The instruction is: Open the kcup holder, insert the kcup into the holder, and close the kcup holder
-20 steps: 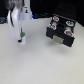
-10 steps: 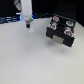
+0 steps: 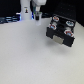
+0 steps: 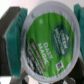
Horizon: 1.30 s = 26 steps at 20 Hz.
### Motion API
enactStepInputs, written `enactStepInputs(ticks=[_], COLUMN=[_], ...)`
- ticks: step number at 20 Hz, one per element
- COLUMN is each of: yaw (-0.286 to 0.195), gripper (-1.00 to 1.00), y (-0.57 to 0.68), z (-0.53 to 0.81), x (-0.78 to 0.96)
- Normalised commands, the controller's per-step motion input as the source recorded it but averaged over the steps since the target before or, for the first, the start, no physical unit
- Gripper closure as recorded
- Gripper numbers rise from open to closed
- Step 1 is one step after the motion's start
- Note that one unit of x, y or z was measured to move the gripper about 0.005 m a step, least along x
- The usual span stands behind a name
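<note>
The kcup (image 4: 44, 41), a whitish pod with a green printed top, fills the wrist view, clamped between my teal finger pads (image 4: 12, 39). My gripper (image 4: 44, 45) is shut on it. In the exterior view the gripper (image 3: 36, 19) hangs above the white table at the back, to the exterior view's left of the kcup holder (image 3: 61, 32). The pod can be made out there. The holder is a black boxy unit with a pale grey handle strip (image 3: 59, 38) on its front. Its drawer looks open.
Several pods with dark reddish and bluish tops (image 3: 62, 23) sit in the holder's open drawer. The white table (image 3: 30, 60) spreads across the front. Dark clutter lines the back edge at the exterior view's left (image 3: 9, 20).
The arm has lifted off the table and moved toward the exterior view's right, closer to the holder, carrying the kcup.
</note>
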Motion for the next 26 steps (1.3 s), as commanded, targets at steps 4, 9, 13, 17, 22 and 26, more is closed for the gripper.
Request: enactStepInputs(ticks=[4,9,13,17,22,26], yaw=[0.011,0.010,0.013,0.011,0.028,0.031], gripper=[1.00,1.00,1.00,1.00,1.00,1.00], y=[0.63,0.64,0.63,0.67,0.65,0.58], z=[0.31,0.33,0.28,0.27,0.17,0.02], x=[0.21,0.19,0.16,0.13,0.13,0.15])
